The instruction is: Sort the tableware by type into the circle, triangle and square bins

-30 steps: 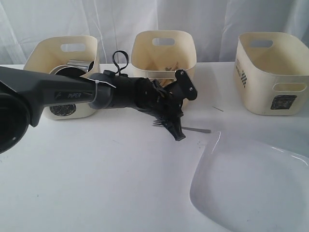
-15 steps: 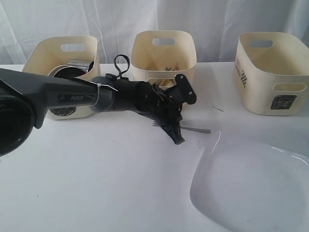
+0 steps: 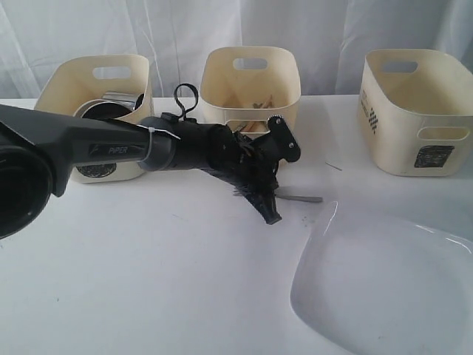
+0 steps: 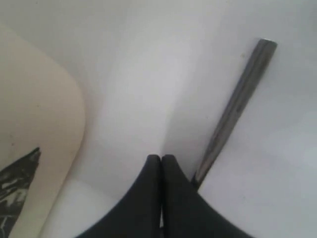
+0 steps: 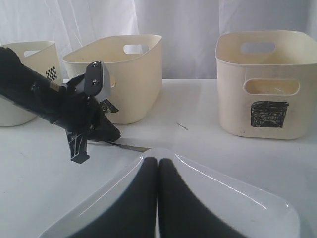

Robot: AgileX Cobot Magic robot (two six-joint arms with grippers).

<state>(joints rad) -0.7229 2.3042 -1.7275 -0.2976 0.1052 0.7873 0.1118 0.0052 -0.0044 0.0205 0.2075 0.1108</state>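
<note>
My left claw (image 4: 161, 160) is pinched shut on nothing, right beside what's probably the fork (image 4: 237, 104). I'd open up, straddle its handle, then squeeze low against the table (image 4: 143, 74).

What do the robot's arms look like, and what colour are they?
The left arm is a thick, round, dark grey tube with small white letters on its side. A black cable loops up near the wrist, with a thin white tie beside it. The left tool is black and narrows to a point. The right tool has two smooth black fingers.
</note>
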